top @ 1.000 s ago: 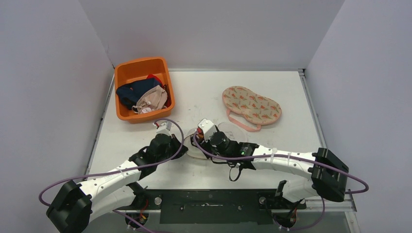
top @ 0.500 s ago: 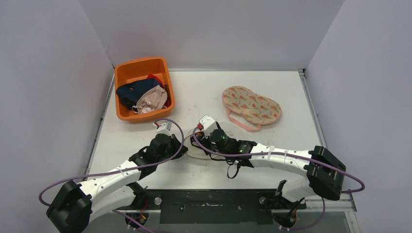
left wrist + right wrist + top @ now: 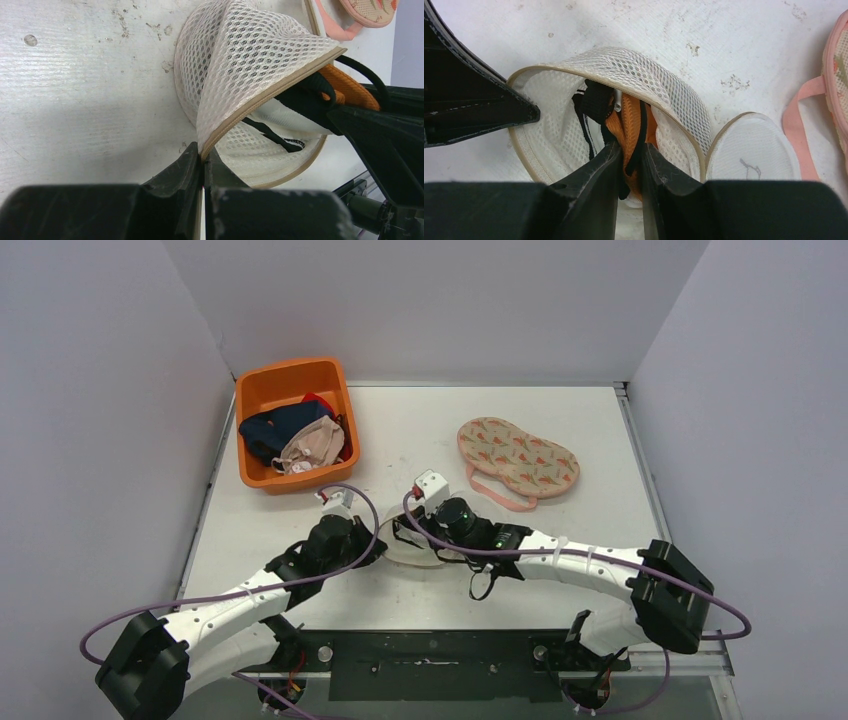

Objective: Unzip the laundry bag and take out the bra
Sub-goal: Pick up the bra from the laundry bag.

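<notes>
Top view: both wrists crowd the centre of the worktop point(image 3: 420, 430), covering most of what lies under them. Left wrist view: left fingers point(image 3: 187, 170) pressed together on the tan rim of the laundry bag point(image 3: 240, 65), mouth gaping. Right wrist view: right fingers point(image 3: 599, 170) narrow, seemingly clamping the orange bra point(image 3: 631, 120) inside that mouth. One orange basin point(image 3: 262, 385) of clothes, one carrot-print pouch point(image 3: 517, 455). White scuffed surface, pale walls.

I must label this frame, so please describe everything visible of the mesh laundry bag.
The laundry bag is a round pouch of white honeycomb mesh with a beige zipper edge. It lies unzipped on the white table. The left jaws pinch its rim and hold the upper flap lifted, so the mouth gapes. Inside sits an orange and black bra, which the right jaws grip through the opening.
</notes>
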Action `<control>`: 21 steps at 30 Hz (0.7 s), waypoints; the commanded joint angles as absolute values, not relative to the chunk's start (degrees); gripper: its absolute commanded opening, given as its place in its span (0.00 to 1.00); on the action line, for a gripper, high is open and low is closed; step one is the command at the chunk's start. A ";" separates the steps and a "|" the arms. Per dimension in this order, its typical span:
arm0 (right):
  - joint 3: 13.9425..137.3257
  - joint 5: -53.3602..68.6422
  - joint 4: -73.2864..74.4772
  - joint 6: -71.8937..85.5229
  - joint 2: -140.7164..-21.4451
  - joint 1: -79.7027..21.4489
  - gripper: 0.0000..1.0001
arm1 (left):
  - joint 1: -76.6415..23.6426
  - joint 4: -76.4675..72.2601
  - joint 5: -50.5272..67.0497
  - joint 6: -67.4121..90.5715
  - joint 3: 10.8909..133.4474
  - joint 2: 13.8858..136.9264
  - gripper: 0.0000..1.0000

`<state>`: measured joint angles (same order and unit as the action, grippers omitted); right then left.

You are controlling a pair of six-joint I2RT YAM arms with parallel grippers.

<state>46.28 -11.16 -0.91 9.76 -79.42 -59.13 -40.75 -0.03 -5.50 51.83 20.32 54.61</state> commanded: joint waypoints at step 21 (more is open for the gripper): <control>44.19 -6.41 -0.44 9.64 -67.67 -57.11 0.60 | -40.43 -1.23 -5.32 50.87 22.51 54.14 0.00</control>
<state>41.39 -3.79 -1.19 12.67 -66.57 -54.83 -40.75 -0.01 -5.52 51.81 20.32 54.59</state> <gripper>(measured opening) 0.584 0.015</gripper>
